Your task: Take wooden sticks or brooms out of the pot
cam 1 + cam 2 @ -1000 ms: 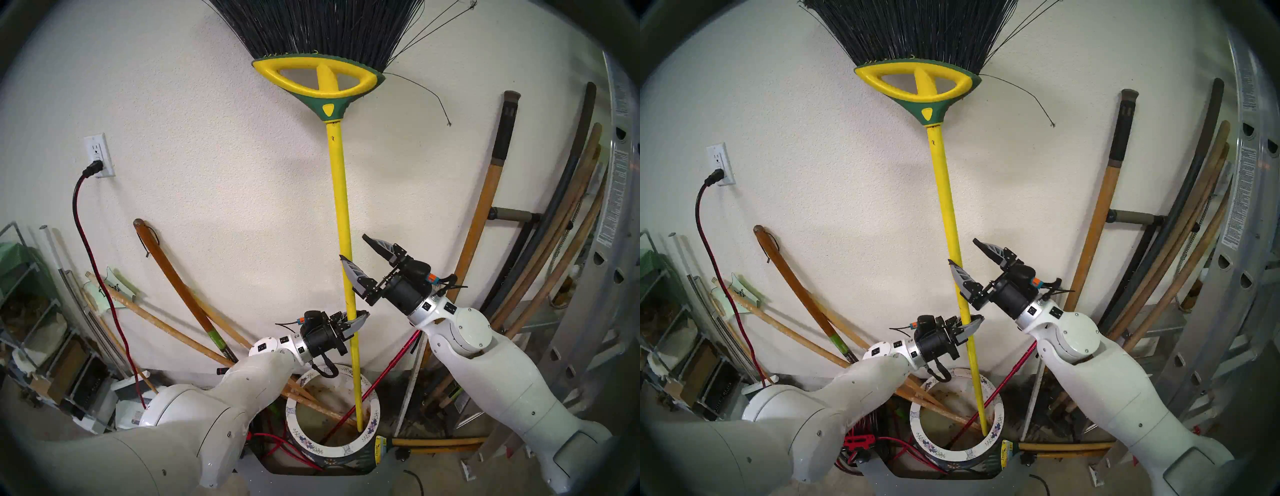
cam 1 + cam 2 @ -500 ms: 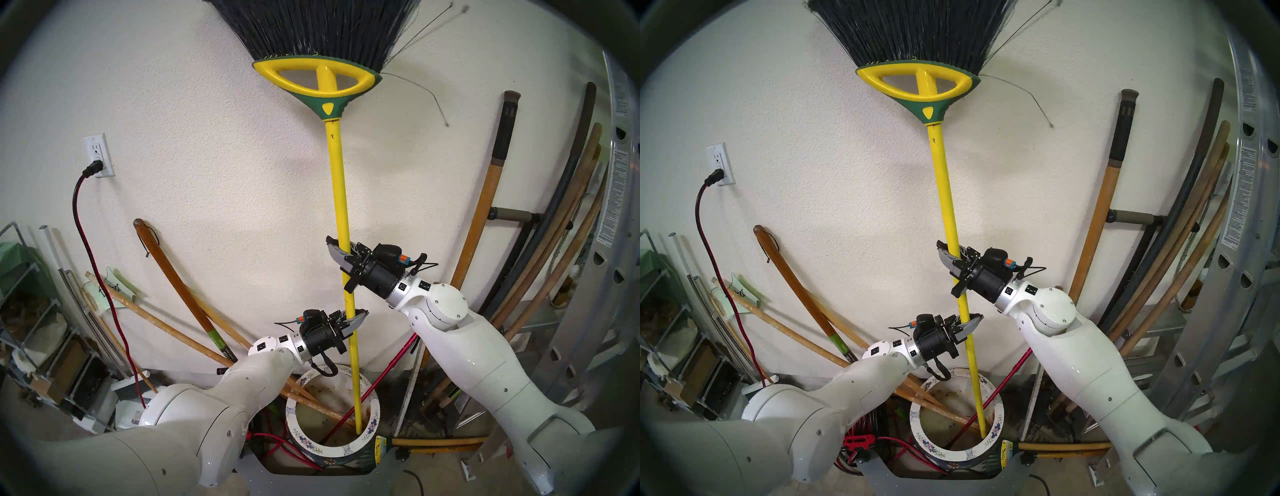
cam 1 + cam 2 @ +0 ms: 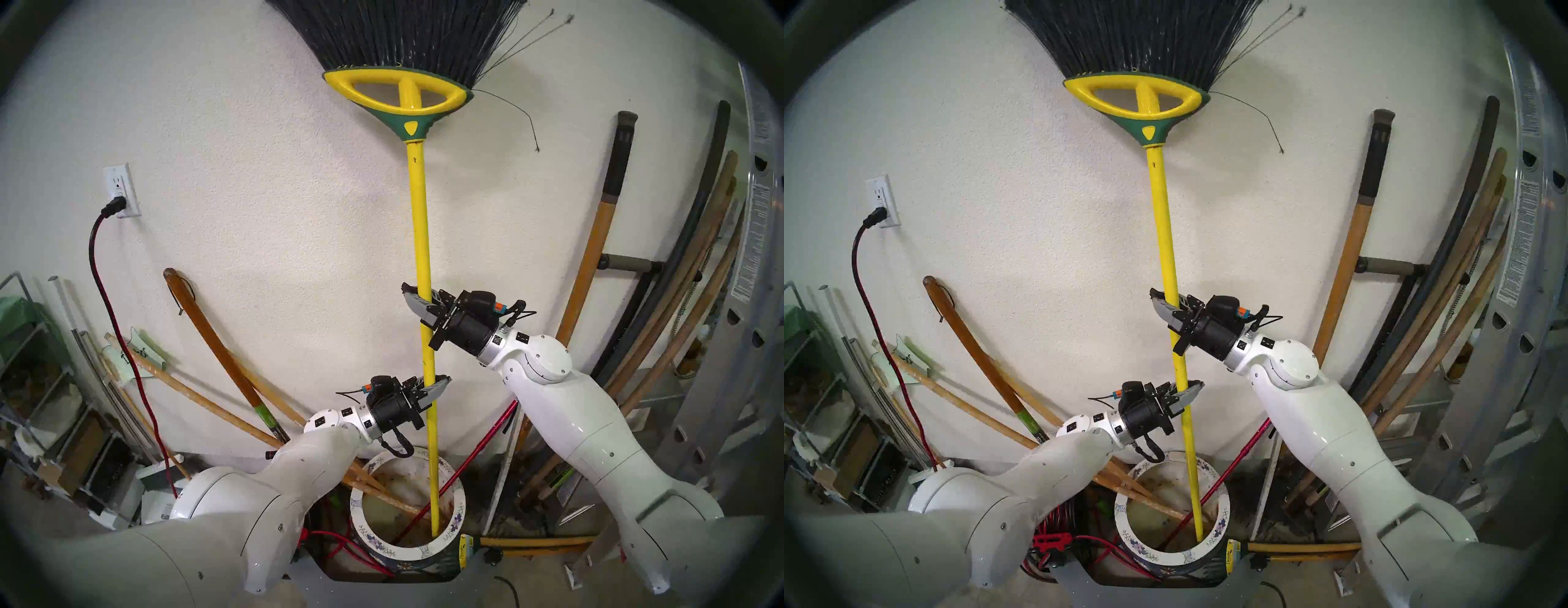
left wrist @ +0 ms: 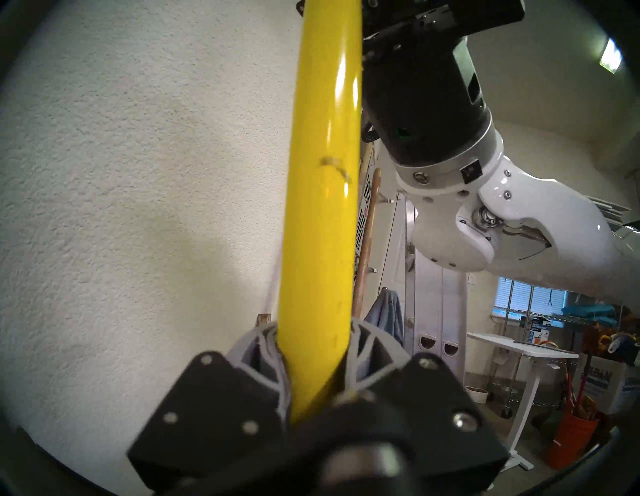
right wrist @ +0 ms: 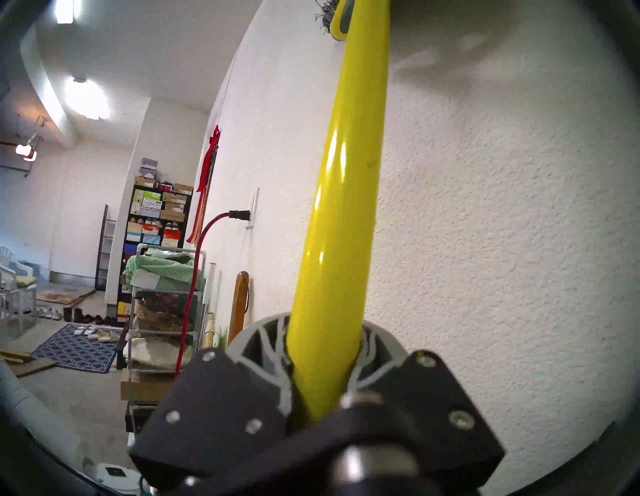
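The broom (image 3: 420,220) (image 3: 1161,220) stands upright, black bristles at the top, its yellow pole's lower end inside the pot (image 3: 456,507) (image 3: 1123,516). My left gripper (image 3: 433,388) (image 3: 1185,392) is shut on the pole low down, just above the pot. My right gripper (image 3: 422,303) (image 3: 1172,303) is shut on the pole higher up. Both wrist views show the pole (image 4: 318,225) (image 5: 341,207) clamped between the fingers. Tan wooden poles (image 3: 382,492) and a thin red stick (image 3: 466,465) also lean in the pot.
A white wall is close behind. More wooden handles (image 3: 220,339) lean left of the pot, and a bundle of poles (image 3: 679,297) and a metal ladder (image 3: 746,339) stand at the right. A red-black cord (image 3: 106,297) runs from an outlet (image 3: 121,191). Shelving (image 3: 38,403) is at far left.
My right gripper, open beside the pole a second ago, moved left and shut on the pole. Since then the broom has risen slightly and its head has shifted right.
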Robot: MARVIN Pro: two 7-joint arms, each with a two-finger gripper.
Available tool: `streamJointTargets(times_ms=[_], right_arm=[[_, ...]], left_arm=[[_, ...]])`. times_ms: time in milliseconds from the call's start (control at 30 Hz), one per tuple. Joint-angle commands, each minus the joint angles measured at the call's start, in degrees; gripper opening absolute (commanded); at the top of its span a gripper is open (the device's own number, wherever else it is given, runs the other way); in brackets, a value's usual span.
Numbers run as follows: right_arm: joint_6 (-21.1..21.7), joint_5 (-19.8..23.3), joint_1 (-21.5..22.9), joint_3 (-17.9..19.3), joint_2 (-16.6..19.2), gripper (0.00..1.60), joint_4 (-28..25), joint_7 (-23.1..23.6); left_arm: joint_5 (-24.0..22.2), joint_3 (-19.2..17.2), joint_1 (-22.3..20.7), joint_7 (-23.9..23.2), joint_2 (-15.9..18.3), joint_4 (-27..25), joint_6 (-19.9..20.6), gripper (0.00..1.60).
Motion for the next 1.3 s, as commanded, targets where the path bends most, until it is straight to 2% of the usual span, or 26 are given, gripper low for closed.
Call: streamJointTargets(times_ms=[0,333,467,600,900,1267], right_arm=[[-1.8,1.98,-0.71,2.97,1.61,0.0,0.57,0.39],[-3.15,3.43,-3.52,4.86,1.6,0.0,-1.41,0.46],[-2.99,3.81,-4.51,5.42,1.46,0.0,-3.99,-0.34],[-2.63,4.43,-4.52,5.88,1.1,0.0,-7.03,-0.51],[-0.29,5.44,-0.48,5.82,-0.28,0.0,-10.04,-0.65],[5.63,5.94,4.26,4.96,-2.65,0.0,-11.81,-2.64]], left_arm=[[-1.02,0.0,-1.08,-5.23,-0.85,-0.28,-0.08,0.0],[-1.74,-0.21,-1.48,-5.65,-1.05,0.79,-0.45,0.0],[-2.27,-0.92,-1.63,-4.8,-1.13,1.05,-1.03,0.0],[-3.2,-2.01,-1.8,-3.9,-1.04,-0.92,-1.04,0.0],[-5.33,-4.27,-2.62,-2.93,-1.88,-4.99,-0.79,0.0],[-7.4,-5.99,-3.53,-4.27,-2.8,-13.12,1.33,0.0]])
